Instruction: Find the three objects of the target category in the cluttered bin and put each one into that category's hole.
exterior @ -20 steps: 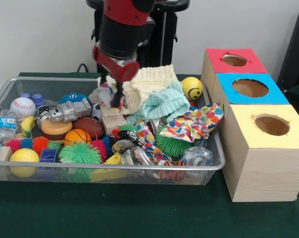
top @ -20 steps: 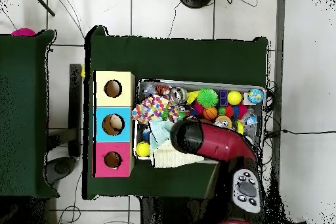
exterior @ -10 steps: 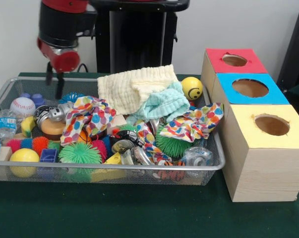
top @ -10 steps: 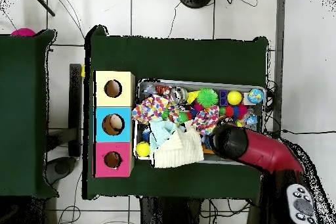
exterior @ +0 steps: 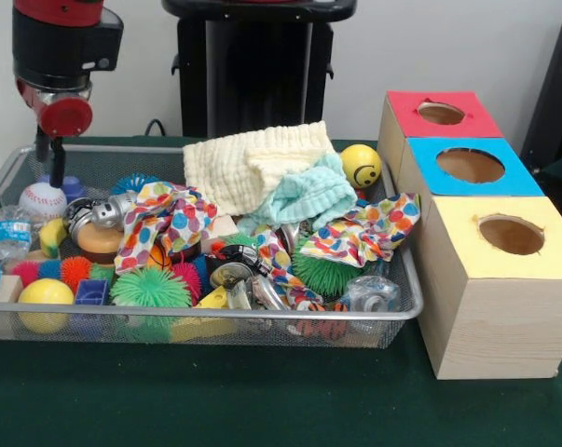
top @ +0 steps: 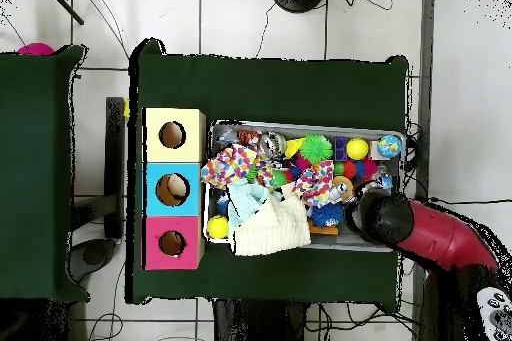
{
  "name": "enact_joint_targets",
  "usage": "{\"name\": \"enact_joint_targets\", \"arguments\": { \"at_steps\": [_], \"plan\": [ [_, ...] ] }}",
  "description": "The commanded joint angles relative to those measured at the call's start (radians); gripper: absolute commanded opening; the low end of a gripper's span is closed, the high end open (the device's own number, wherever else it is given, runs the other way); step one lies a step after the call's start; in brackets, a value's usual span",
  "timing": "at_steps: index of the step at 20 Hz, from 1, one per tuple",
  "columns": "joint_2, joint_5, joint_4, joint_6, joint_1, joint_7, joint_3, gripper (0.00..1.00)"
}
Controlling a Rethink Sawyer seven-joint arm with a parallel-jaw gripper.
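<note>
Gripper [exterior: 49,163] at upper left of the front view, two dark fingers hanging narrowly apart and holding nothing, just above a baseball [exterior: 42,198]. Hidden in the overhead view under the red arm [top: 430,237]. Cluttered bin [exterior: 262,315] across the left and centre, beside three wooden boxes [exterior: 493,279] (holes on top). Much buried beneath cloths; no readable writing, only a smiley on the yellow ball [exterior: 361,165].

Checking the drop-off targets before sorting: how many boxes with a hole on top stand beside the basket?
3, in a row along one short end of the wire basket: the red-topped box farthest from the front camera, the blue-topped box in the middle, the yellow-topped box nearest. None looks hidden.
</note>
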Motion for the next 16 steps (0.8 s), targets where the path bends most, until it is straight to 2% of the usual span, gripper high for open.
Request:
{"name": "enact_joint_targets", "arguments": {
  "at_steps": [1,4,6,9,11,13,16],
  "plan": [
    [-0.014,-0.092,-0.044,0.105,0.011,-0.225,0.139,1.0],
    [0.018,-0.166,-0.11,0.125,0.052,-0.236,0.087,1.0],
    [0.049,-0.185,-0.124,0.105,0.072,-0.179,0.058,1.0],
    [0.115,-0.198,-0.124,-0.058,0.073,-0.05,0.046,1.0],
    [0.155,-0.224,-0.153,-0.126,0.096,0.0,0.016,1.0],
    [0.178,-0.258,-0.185,-0.134,0.119,-0.003,-0.008,1.0],
    [0.192,-0.295,-0.221,-0.095,0.164,-0.016,-0.049,1.0]
  ]
}}
